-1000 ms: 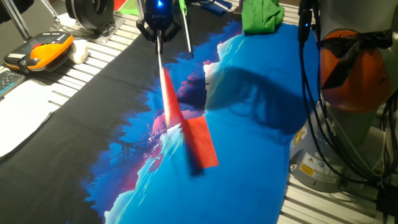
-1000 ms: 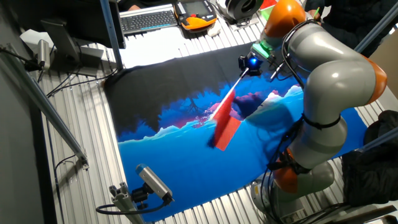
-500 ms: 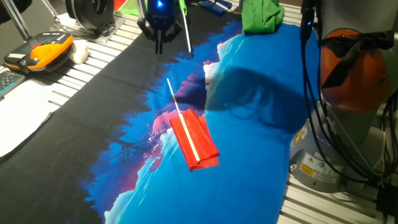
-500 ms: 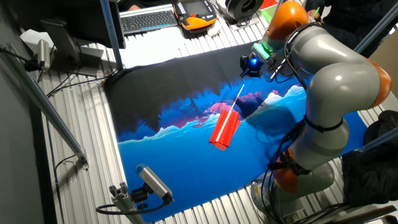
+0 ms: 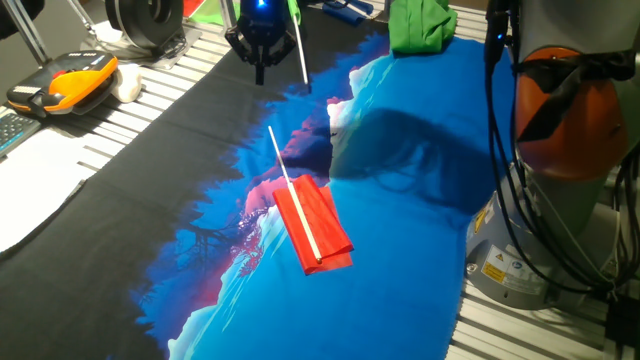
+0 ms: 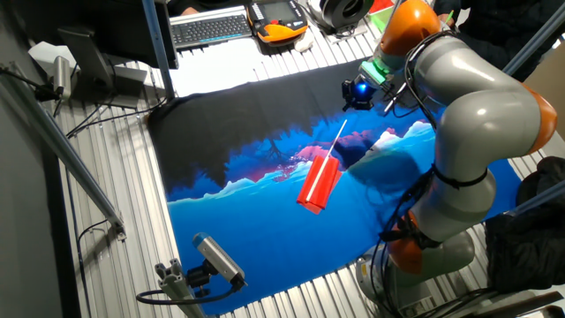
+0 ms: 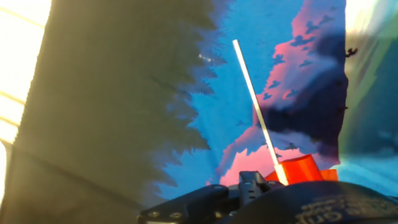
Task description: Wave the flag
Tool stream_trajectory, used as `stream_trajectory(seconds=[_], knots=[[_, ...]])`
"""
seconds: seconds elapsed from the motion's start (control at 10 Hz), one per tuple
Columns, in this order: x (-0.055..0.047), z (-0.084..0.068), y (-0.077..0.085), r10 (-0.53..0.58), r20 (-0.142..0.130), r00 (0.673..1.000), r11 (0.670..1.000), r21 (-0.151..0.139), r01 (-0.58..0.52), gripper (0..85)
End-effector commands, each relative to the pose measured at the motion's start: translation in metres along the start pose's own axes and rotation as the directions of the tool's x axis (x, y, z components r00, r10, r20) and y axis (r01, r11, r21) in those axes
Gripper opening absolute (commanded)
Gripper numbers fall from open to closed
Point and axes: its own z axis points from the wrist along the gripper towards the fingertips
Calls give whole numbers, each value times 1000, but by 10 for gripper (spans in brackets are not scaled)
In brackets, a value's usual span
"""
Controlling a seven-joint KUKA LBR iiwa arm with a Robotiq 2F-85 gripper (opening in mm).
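Gripper [image 5: 260, 68] hangs empty above the counter, its fingers shut. Below, the small red cloth flag on its thin white stick [image 5: 305, 222] lies flat on the large blue, black and pink printed cloth [image 5: 400, 200]. Judging by this, waving needs a fresh descent onto the stick's bare end.

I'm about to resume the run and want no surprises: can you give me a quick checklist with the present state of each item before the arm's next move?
1. Flag lies flat on the printed cloth: ok.
2. Flag is free of the hand, which hangs above the far end of the stick, apart from it: ok.
3. White stick is fully visible and uncovered for a grasp: ok.
4. Hand is holding nothing: ok.
5. Hand's fingers open wide enough for the stick: no, they are shut.
6. Green cloth bundle sits clear of the flag, at the far edge: ok.
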Motion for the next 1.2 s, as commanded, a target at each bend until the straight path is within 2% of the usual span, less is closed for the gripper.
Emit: stream_trajectory(seconds=[0.0, 0.1, 0.2, 0.3, 0.4, 0.5, 0.6, 0.7, 0.8, 1.1], knots=[[0, 0, 0, -230, -30, 973, 971, 54, 231, 0], [2, -1, -1, -305, -48, 951, 949, 75, 307, 0], [4, 0, -1, -385, -46, 922, 914, 119, 388, 0], [7, 1, -2, -471, -22, 882, 864, 191, 466, 0], [10, 1, -3, -514, -23, 858, 838, 203, 507, 0], [16, 2, -5, -555, -36, 831, 808, 217, 548, 0], [20, 3, -7, -596, -43, 802, 773, 241, 587, 0], [22, 3, -8, -603, -51, 796, 768, 236, 596, 0], [22, 2, -9, -607, -63, 792, 767, 214, 605, 0], [22, 1, -11, -643, -88, 761, 733, 219, 644, 0]])
